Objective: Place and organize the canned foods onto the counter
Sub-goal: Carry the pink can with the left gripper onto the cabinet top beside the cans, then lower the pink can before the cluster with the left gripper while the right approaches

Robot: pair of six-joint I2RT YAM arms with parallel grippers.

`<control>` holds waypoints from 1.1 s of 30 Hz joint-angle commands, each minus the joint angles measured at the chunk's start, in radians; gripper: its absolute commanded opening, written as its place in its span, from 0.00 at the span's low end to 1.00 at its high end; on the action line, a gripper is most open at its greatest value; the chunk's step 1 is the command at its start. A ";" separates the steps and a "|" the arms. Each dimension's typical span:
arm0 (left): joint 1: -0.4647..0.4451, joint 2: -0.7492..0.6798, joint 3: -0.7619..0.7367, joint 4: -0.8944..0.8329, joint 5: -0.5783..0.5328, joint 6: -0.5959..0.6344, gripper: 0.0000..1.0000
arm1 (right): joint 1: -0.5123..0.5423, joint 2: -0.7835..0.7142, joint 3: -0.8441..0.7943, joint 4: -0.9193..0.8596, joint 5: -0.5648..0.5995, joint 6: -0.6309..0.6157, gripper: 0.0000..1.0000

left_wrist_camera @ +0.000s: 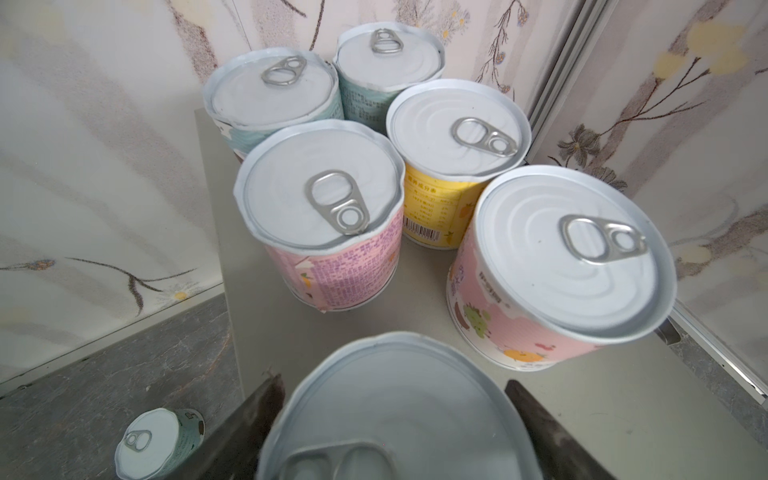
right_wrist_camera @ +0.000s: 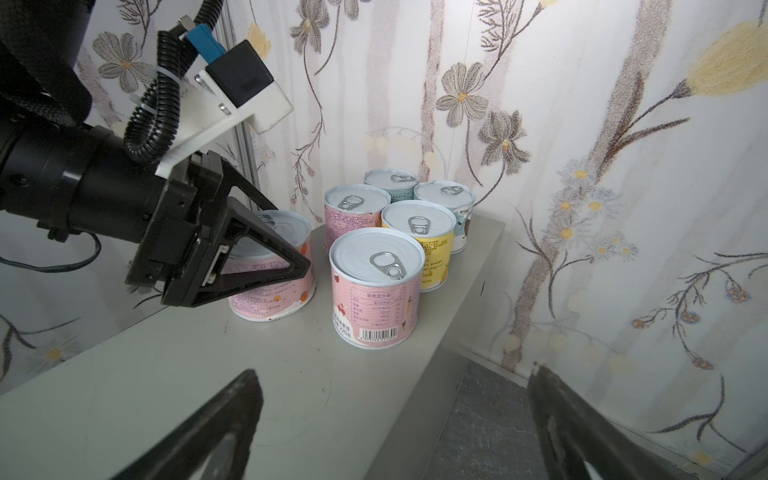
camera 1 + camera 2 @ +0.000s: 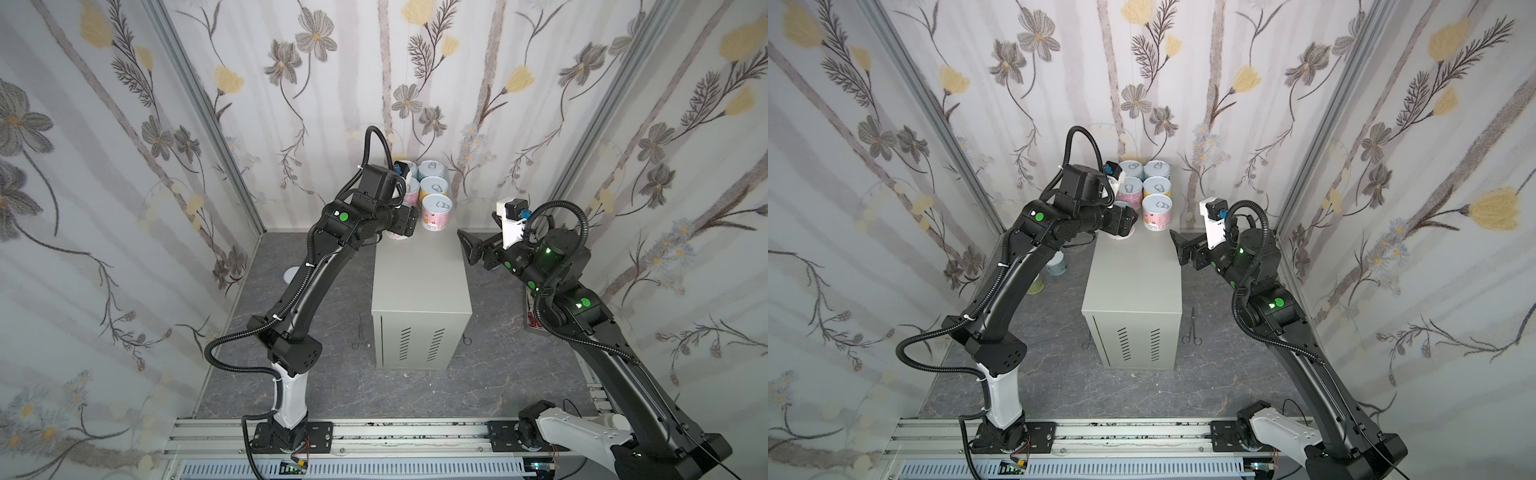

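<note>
We count five cans (image 3: 433,189) grouped at the rear of the counter (image 3: 419,274). A sixth can (image 2: 270,299) stands upright between the left gripper (image 1: 390,388) jaws; we cannot tell whether it is gripped. The right gripper (image 2: 392,370) gapes empty. At least two floor cans (image 3: 1057,264) are outstanding.

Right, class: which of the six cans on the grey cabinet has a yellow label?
The yellow can, middle of the row nearer the right arm, between a blue-green can and a pink can; the rest are pink or blue-green.

Counter (image 3: 419,274) front bare; cans (image 3: 433,188) crowd rear half.
</note>
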 commanded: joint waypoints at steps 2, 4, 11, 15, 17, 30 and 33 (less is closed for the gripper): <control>0.001 -0.043 0.005 0.062 0.018 0.022 0.83 | 0.001 0.016 0.004 0.012 -0.015 -0.014 1.00; 0.000 -0.073 -0.013 0.070 0.028 0.031 0.83 | 0.001 0.026 0.005 0.018 -0.022 -0.016 1.00; 0.001 -0.390 -0.494 0.331 0.026 0.125 0.81 | 0.003 0.049 -0.023 0.100 -0.130 -0.029 1.00; 0.011 -0.618 -0.852 0.605 0.077 0.163 0.76 | 0.008 0.075 -0.020 0.119 -0.152 -0.035 1.00; 0.018 -0.667 -0.958 0.700 0.102 0.169 0.74 | 0.012 0.086 -0.018 0.126 -0.147 -0.042 0.99; 0.069 -0.676 -1.130 0.952 0.216 0.185 0.62 | 0.018 0.163 0.013 0.142 -0.100 -0.042 0.99; 0.082 -0.646 -1.127 0.977 0.247 0.184 0.60 | 0.018 0.178 0.016 0.156 -0.092 -0.040 0.99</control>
